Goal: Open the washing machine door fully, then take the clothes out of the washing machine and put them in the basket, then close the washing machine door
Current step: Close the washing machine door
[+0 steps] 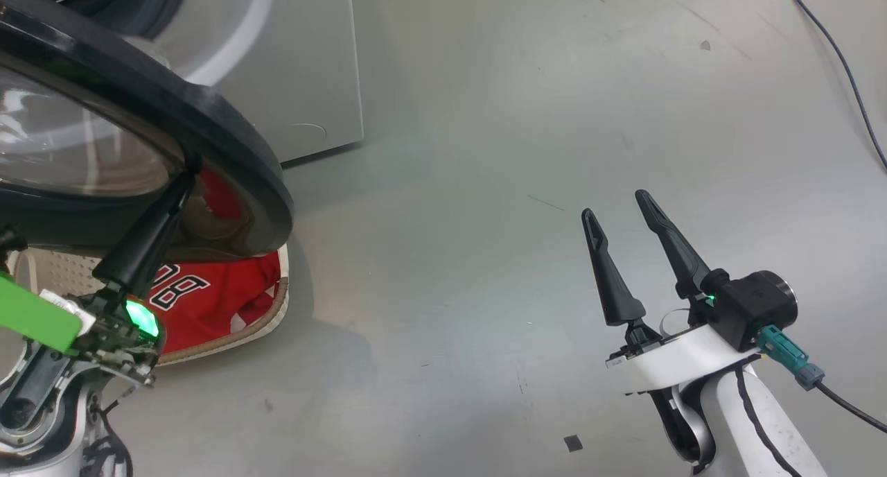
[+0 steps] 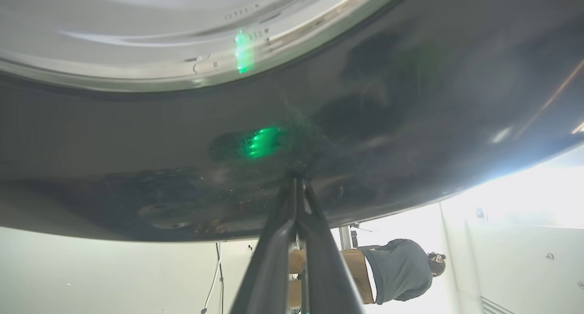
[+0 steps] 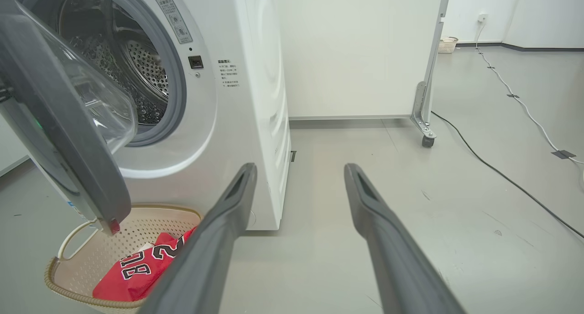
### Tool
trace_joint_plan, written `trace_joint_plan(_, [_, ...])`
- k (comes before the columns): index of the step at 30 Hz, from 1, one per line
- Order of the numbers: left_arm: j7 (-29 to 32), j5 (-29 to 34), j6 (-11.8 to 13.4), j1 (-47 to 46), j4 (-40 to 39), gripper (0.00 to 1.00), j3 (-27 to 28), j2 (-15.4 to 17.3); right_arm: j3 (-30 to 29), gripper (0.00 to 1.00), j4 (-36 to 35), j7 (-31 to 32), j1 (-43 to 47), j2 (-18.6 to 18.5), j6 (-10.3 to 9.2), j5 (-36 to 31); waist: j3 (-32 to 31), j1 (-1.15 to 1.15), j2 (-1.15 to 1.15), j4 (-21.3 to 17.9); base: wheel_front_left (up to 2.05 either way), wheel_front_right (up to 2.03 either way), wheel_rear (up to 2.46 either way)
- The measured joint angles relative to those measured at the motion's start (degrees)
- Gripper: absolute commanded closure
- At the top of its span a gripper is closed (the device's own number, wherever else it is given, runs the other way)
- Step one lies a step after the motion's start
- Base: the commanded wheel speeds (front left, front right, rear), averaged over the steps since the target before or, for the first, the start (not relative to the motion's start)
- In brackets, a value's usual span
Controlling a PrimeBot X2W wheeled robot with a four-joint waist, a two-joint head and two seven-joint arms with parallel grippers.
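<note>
Clothes [image 1: 208,297] sit in basket [image 1: 280,304] lower left, so left gripper [image 1: 187,179], pinched empty, noses door [image 1: 229,144] rim, presumably to close it; right gripper [image 1: 615,204] gapes empty.

3 views share the washing machine door [image 1: 232,159]: head from above, left wrist nearly touching, right wrist farther off.

Soft, even light washes the floor [image 1: 485,151]; green glare dots the blurred washing machine door [image 2: 410,122], whiteout at four o'clock.
</note>
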Motion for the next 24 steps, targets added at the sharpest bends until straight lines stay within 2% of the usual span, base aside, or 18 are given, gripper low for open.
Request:
trace_joint_plan(4, [-1.2,0.1,0.0,-3.0,2.1,1.0,-0.2,-1.4,-0.1,0.0,-0.4,0.0,-0.1,0.1,-0.02,0.1,0.8,0.0,0.0,-0.8,0.0,0.0,0.0])
trace_joint_plan(24, [-9.1,4.4,1.0,-19.7,14.5,1.0,1.0,-3.2,1.7,0.0,-1.2,0.0,-3.4,0.2,-0.02,2.9,5.3,0.0,0.0,-4.2,0.0,0.0,0.0])
